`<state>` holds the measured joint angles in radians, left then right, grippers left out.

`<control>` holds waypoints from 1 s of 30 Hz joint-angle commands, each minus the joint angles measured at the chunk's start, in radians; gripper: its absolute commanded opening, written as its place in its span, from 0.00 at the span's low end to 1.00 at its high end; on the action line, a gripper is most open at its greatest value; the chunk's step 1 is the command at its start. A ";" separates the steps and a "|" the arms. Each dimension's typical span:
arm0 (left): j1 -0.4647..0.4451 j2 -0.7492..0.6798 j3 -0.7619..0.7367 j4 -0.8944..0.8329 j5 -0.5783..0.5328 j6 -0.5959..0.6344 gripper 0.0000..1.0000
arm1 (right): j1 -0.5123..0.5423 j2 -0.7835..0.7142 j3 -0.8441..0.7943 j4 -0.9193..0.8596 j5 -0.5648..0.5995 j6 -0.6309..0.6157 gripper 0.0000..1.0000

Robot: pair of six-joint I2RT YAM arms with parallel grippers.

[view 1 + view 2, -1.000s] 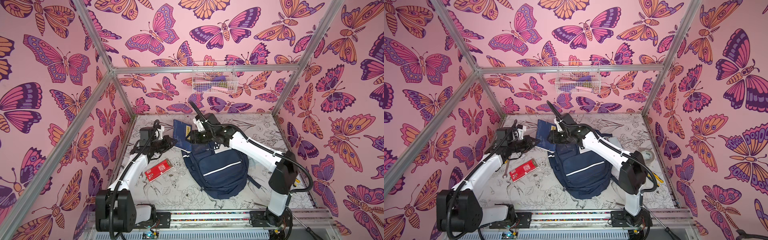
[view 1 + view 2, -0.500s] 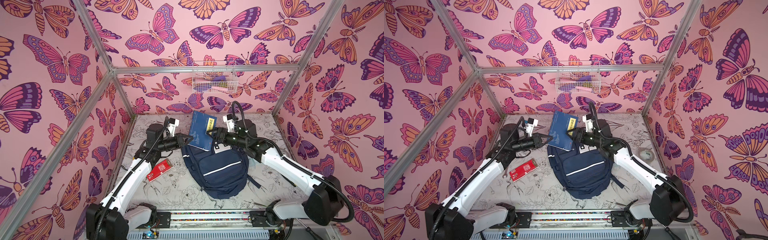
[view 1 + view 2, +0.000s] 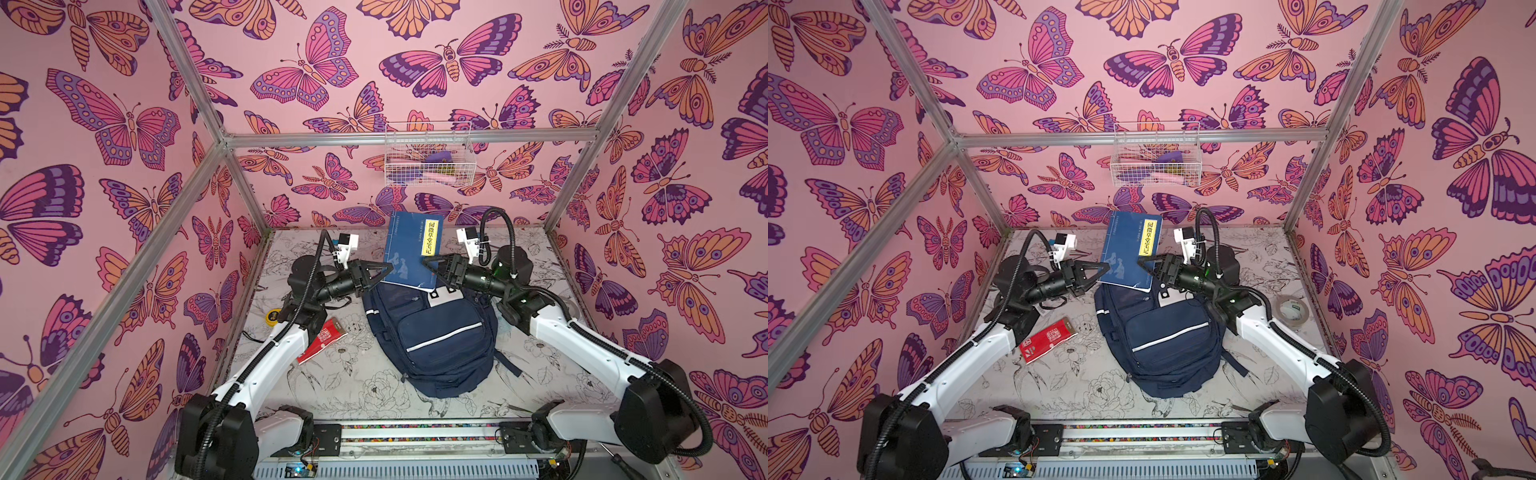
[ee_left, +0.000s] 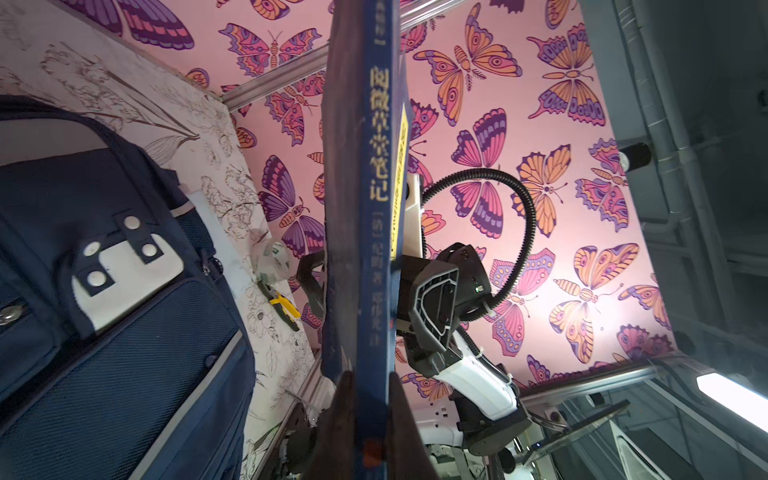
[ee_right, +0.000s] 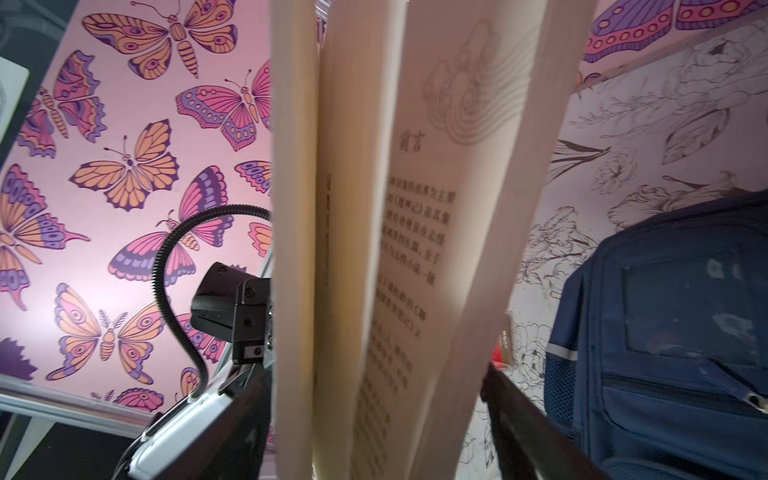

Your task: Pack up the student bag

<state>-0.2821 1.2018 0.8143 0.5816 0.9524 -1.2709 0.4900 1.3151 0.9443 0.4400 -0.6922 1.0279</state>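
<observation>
Navy fabric takes up the middle of the table (image 3: 353,386). The bag (image 3: 440,345) lies flat there in both top views, with a white stripe across its front pocket and its white-patch end toward the back wall.

Above that far end a blue book (image 3: 409,249) stands upright in the air, its yellow-labelled cover facing the cameras. The left tool (image 3: 384,270) is clamped tight on the book's lower corner at the spine side. Only the left wrist view shows both jaws pinched on the spine, with gold lettering running away from them. The right tool (image 3: 432,274) stands wide, one jaw on each side of the book's page edge. Only the right wrist view shows the pages fanned loose between those jaws, with neither jaw pressing them.

A wire basket (image 3: 428,160) hangs on the back wall; its contents are too small to name. A red packet (image 3: 1048,340) lies on the table left of the bag, and in a top view the left arm overlaps one end of it.

A roll of tape (image 3: 1292,309) sits near the table's right edge, beyond the right arm. The left wrist view shows a yellow-handled cutter (image 4: 282,303) just beside it, which the top views do not show. A round yellow case (image 3: 272,318) sits by the left arm and shows only in a top view.
</observation>
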 commanded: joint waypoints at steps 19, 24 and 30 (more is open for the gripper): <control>-0.002 0.032 -0.064 0.201 0.064 -0.032 0.00 | -0.008 -0.067 -0.004 -0.001 -0.015 0.001 0.27; -0.002 0.036 -0.076 0.148 0.066 0.017 0.00 | -0.008 -0.084 0.006 -0.041 -0.011 -0.027 0.14; -0.002 0.049 -0.084 0.105 0.077 0.051 0.10 | -0.009 -0.104 0.004 -0.092 0.006 -0.056 0.05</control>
<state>-0.2832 1.2442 0.7479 0.7166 1.0039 -1.2705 0.4862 1.2453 0.9413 0.3508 -0.7040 1.0130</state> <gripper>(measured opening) 0.114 0.136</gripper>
